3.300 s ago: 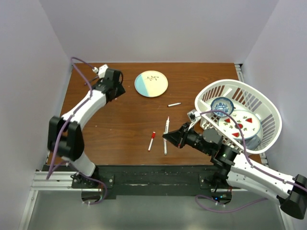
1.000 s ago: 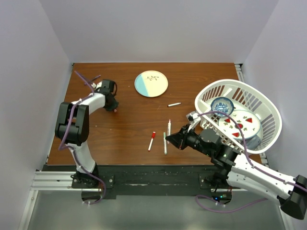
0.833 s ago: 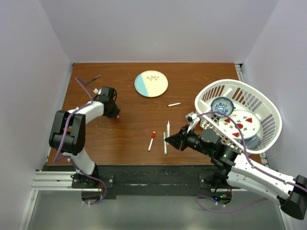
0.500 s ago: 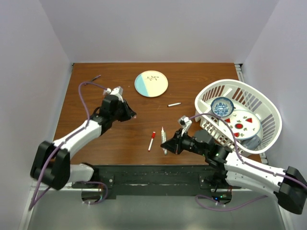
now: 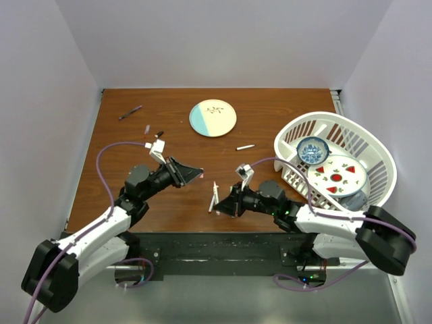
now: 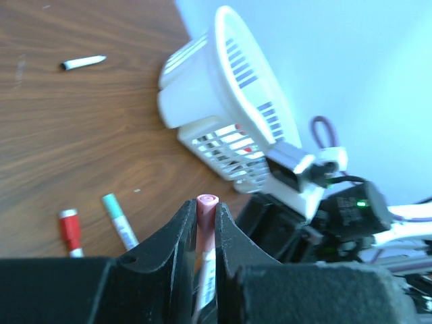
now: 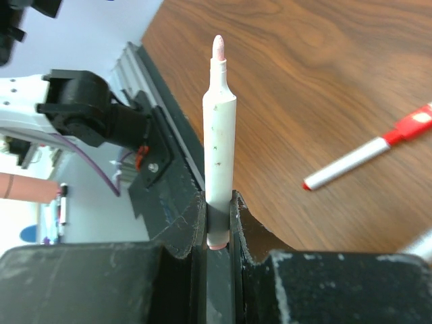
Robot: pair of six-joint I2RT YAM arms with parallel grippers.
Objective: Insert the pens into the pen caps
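Your left gripper is no longer by the far-left corner of the brown wooden counter. It now sits mid-counter towards the front edge, jaws pinched tight on a small pink plastic pen cap. Your right gripper has lifted a slim white marker pen with a pink tip off the counter and clamps its barrel. Pen and cap face each other, near but apart, so insertion looks ready to begin

Pink cap pinched in left hand; white pink-tipped pen roughly level in right hand.
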